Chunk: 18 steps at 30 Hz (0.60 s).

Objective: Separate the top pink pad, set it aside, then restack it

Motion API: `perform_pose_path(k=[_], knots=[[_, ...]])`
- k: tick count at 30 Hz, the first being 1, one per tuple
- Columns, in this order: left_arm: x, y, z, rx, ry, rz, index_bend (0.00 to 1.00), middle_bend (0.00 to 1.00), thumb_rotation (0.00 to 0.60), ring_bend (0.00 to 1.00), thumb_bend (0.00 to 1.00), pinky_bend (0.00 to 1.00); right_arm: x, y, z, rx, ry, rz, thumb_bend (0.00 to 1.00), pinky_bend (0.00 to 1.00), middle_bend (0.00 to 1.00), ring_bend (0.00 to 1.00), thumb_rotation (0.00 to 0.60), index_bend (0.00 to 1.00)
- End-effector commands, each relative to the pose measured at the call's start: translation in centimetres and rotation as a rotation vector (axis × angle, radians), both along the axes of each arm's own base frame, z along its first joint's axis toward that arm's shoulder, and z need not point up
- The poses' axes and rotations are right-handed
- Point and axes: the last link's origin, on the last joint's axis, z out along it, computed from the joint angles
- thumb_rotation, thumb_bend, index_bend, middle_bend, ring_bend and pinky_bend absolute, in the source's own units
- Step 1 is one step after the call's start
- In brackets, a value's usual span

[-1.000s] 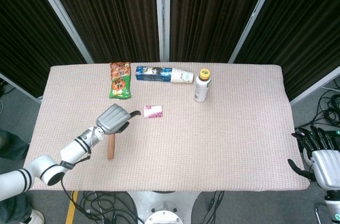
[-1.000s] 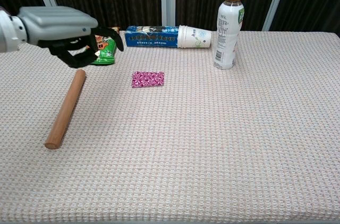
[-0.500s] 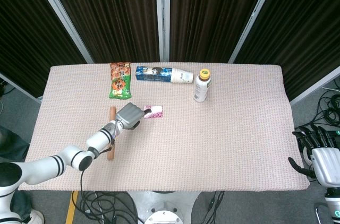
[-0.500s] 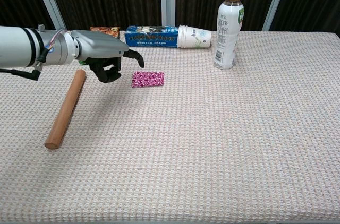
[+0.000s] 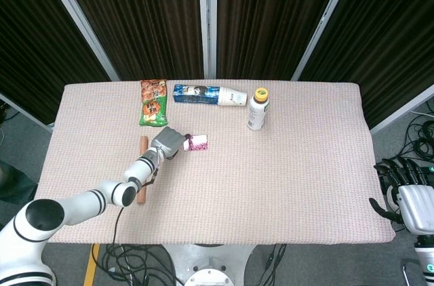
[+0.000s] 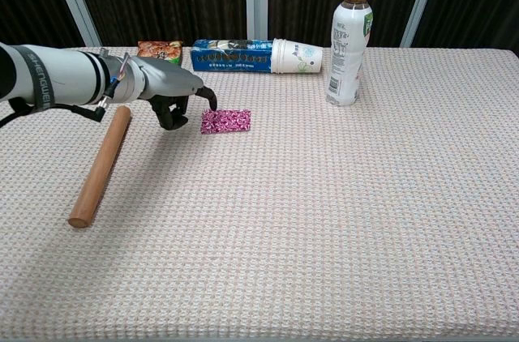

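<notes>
Pink pad (image 6: pixel 225 121) lies flat on the woven bench (image 6: pixel 340 220), toward its far left part, and from these views it reads as one small patterned rectangle; whether it is a stack cannot be told. Just to its left hovers the left hand (image 6: pixel 172 92), palm down, fingers curled downward with one dark fingertip (image 6: pixel 212 102) reaching toward the pad's far-left corner; it holds nothing, and whether the tip touches the pad cannot be told. In the head view the same hand (image 5: pixel 167 143) sits right beside the pad (image 5: pixel 196 142). The right hand (image 5: pixel 411 194) hangs off the bench's right edge, well apart from everything, fingers spread and empty.

A wooden rolling pin (image 6: pixel 100 166) lies to the left, under the left forearm. Along the far edge sit a snack bag (image 5: pixel 153 102), a blue box (image 6: pixel 231 56) end to end with a paper cup (image 6: pixel 295 56) on its side, and an upright bottle (image 6: pixel 349 32) with a yellow cap.
</notes>
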Motion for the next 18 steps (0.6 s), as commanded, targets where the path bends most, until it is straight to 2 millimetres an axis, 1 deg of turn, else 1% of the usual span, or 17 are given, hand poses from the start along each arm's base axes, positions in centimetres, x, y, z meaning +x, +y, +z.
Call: perform_pose_path(k=[1,10,18], knots=[[0.4,0.2,-0.6,-0.002,0.010,0.003,0.22,0.91,0.600,0.89,0.61,1.00,0.0,-0.1,0.1,-0.001,0.001,-0.003,0.17,0.00,0.13,0.00,0.525,0.21],[0.7,-0.1,-1.3,-0.034,0.046,-0.005,0.22,0.91,0.600,0.89,0.61,1.00,-0.2,0.0,0.2,-0.004,0.004,-0.014,0.17,0.00,0.13,0.00,0.531,0.21],[1.3,-1.3,-1.2,-0.074,0.068,-0.033,0.22,0.91,0.600,0.89,0.61,1.00,-0.1,0.2,0.1,-0.002,0.002,-0.011,0.17,0.00,0.13,0.00,0.525,0.21]])
